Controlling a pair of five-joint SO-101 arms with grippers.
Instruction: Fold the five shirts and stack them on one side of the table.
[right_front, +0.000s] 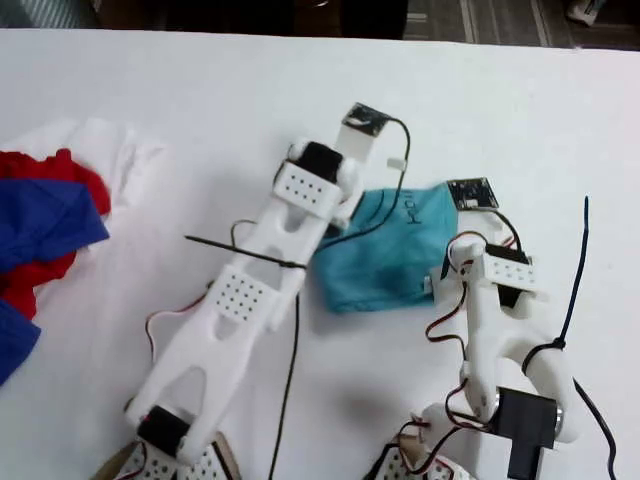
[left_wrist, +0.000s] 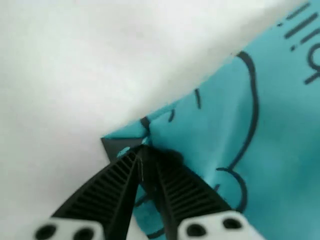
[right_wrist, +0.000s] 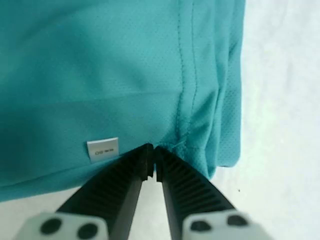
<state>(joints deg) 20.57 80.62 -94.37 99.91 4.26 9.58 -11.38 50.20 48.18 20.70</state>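
A teal shirt (right_front: 385, 250) lies partly folded near the middle of the table. My left gripper (left_wrist: 143, 156) is shut on one corner of the teal shirt (left_wrist: 240, 125), at the cloth's left edge in the high view, where the left gripper (right_front: 336, 220) is partly hidden under its own arm. My right gripper (right_wrist: 152, 152) is shut on the hem of the teal shirt (right_wrist: 110, 75), close to a small white label (right_wrist: 103, 149). From above, the right gripper (right_front: 440, 280) sits at the shirt's right edge.
A loose pile lies at the table's left edge: a red shirt (right_front: 60, 175), a blue shirt (right_front: 45, 220) and a white shirt (right_front: 120, 150). Cables trail from both arms. White table (right_front: 200, 80) stretches bare behind the arms.
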